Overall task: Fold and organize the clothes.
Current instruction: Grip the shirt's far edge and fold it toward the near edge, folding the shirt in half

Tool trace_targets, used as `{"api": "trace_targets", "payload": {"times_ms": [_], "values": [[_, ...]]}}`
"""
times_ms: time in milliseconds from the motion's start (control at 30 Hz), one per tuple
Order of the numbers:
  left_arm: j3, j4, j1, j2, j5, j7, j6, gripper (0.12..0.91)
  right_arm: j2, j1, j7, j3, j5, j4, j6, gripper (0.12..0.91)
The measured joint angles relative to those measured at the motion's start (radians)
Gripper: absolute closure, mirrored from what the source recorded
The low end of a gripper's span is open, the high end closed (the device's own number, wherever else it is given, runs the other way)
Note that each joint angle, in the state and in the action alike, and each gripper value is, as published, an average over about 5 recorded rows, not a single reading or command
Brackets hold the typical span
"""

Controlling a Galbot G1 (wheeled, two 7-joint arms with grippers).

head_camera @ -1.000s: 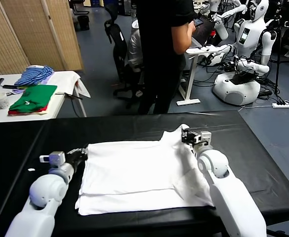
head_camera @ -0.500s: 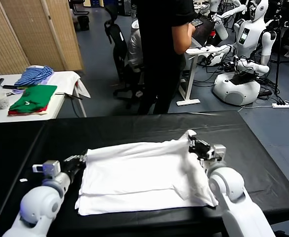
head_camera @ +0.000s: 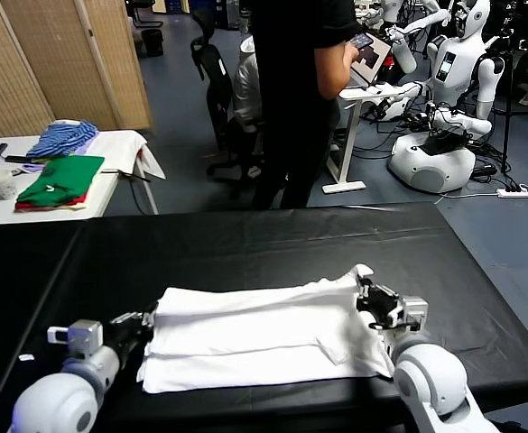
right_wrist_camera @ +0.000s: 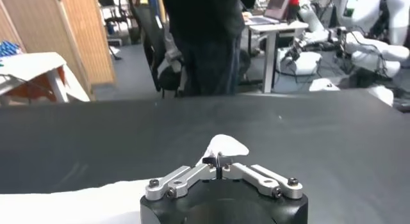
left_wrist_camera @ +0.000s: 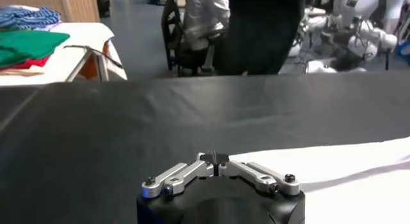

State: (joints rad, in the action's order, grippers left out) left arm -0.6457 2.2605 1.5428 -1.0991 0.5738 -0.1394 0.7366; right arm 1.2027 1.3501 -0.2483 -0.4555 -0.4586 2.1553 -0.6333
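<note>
The white T-shirt (head_camera: 254,338) lies partly folded on the black table (head_camera: 245,239), plain side up, near the front edge. My left gripper (head_camera: 146,321) is shut on the shirt's left edge; in the left wrist view the closed tips (left_wrist_camera: 213,159) meet the white cloth (left_wrist_camera: 346,180). My right gripper (head_camera: 365,290) is shut on the shirt's right far corner, lifted slightly. In the right wrist view a tuft of white cloth (right_wrist_camera: 225,144) sticks out past the closed tips (right_wrist_camera: 219,160). No printed graphic shows.
A white side table at the far left holds a folded green garment (head_camera: 62,178) and a blue striped garment (head_camera: 60,137). A person in black (head_camera: 295,99) stands behind the table. Other robots (head_camera: 444,90) stand at the back right.
Both grippers have drawn back toward the table's front edge, pulling the shirt's far edge with them. The shirt's top layer now lies lower and flatter.
</note>
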Motion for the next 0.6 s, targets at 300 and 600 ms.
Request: {"api": "trace_targets", "payload": {"times_ms": [300, 600], "values": [[-0.008, 0.038, 0.045, -0.003, -0.01, -0.005, 0.0, 0.884, 0.014, 0.094, -0.03, -0.01, 0.018, 0.069, -0.042, 0.883], [-0.025, 0.042, 0.065, 0.001, -0.009, -0.008, 0.0, 0.884, 0.037, 0.155, -0.072, -0.01, 0.021, 0.112, -0.083, 0.883]]}}
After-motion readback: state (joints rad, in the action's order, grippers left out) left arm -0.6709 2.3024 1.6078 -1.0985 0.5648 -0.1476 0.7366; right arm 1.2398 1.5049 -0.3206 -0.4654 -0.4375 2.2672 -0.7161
